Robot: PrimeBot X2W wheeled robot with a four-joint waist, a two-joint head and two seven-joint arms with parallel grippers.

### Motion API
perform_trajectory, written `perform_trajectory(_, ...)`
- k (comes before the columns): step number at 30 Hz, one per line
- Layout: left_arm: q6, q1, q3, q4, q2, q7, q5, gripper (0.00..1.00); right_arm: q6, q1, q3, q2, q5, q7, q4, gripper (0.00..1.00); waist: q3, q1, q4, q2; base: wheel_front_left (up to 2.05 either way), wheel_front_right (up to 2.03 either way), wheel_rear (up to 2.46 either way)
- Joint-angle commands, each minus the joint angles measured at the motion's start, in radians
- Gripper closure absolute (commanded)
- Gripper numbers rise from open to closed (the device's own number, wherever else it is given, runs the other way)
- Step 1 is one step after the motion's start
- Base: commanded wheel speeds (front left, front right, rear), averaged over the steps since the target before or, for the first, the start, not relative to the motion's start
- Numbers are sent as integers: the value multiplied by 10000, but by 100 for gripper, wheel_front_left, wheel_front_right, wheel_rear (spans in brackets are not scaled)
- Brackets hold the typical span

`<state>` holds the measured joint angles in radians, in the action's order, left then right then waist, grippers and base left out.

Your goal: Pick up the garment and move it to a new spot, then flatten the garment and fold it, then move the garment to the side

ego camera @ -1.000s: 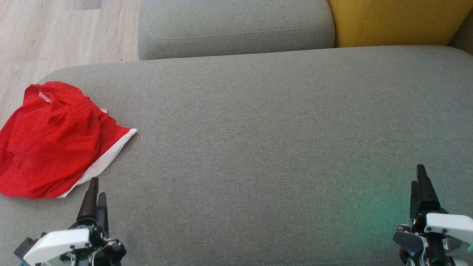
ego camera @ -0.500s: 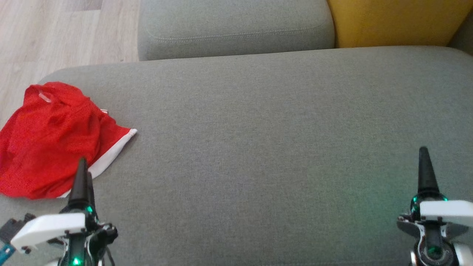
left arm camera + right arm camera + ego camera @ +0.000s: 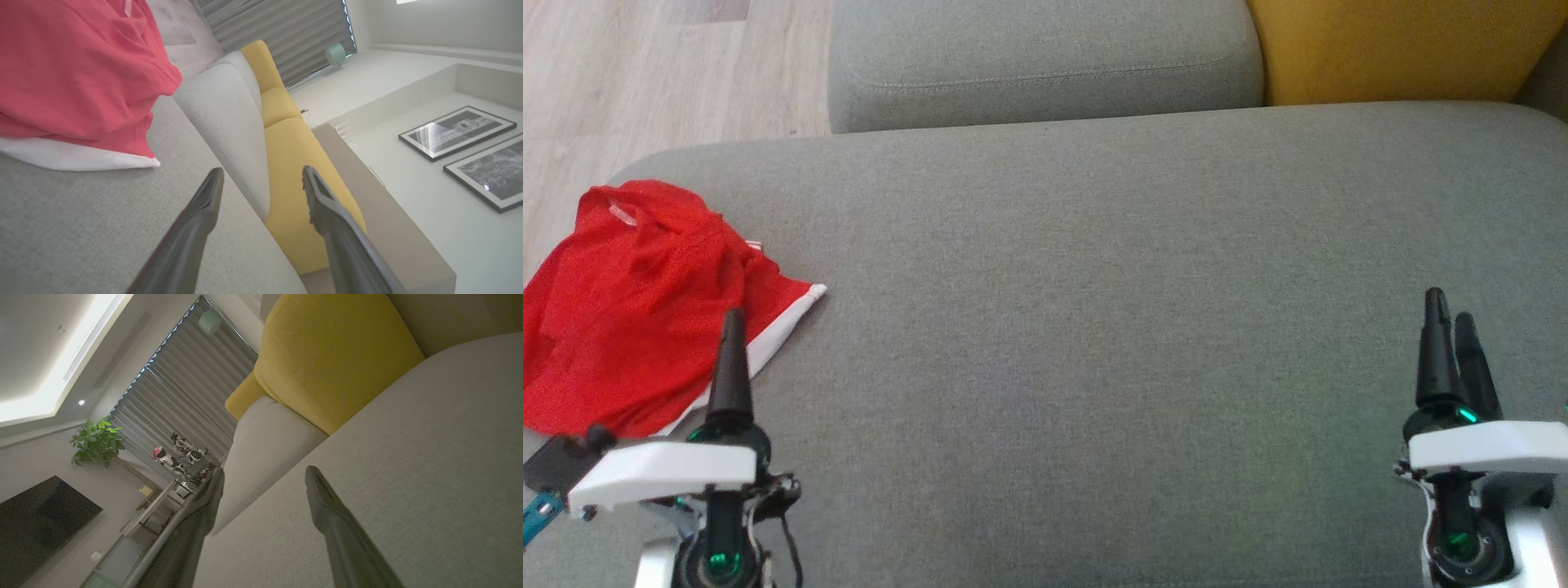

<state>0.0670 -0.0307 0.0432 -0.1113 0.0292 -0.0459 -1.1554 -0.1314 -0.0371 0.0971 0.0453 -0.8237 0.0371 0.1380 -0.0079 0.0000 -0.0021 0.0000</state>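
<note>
Garment [image 3: 629,310], red with white hem, lies crumpled on grey sofa seat [image 3: 1094,286] at left edge of head frame. Left jaws: wide apart, empty, lower left, tips near the white hem. Right jaws: wide apart, empty, lower right of frame, over the seat.

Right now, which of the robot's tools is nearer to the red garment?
Left. The left tool sits right beside the red garment, at its white hem; the right tool hangs far across the grey sofa seat.
</note>
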Motion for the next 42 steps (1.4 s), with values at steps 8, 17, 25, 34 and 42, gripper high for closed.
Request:
perform_trajectory(8, -202, -521, -534, 868, 145, -291, 1809, 0, 4, -491, -400, 92, 1728, 364, -704, 0, 24, 0, -62, 0, 0, 0, 0)
perform_trajectory(17, -432, -441, -1383, 549, 154, -554, 3703, 0, 4, -343, -617, 34, 3421, 630, -568, 0, 10, 0, -132, 0, 0, 0, 0)
perform_trajectory(25, -767, -478, -2020, 584, 236, -788, 5682, 0, 5, -232, -770, 23, 4725, 865, -360, 0, 34, 0, -192, 0, 0, 0, 0)
perform_trajectory(34, -1456, -515, -2723, 501, 530, -1022, 6914, 0, 5, -129, -891, 27, 5753, 1101, -83, 0, 20, 0, -220, 0, 0, 0, 0)
perform_trajectory(42, -2098, -565, -3380, 345, 826, -1255, 7933, 0, 6, 14, -987, 31, 6653, 1336, -109, 0, -27, 0, -218, 0, 0, 0, 0)
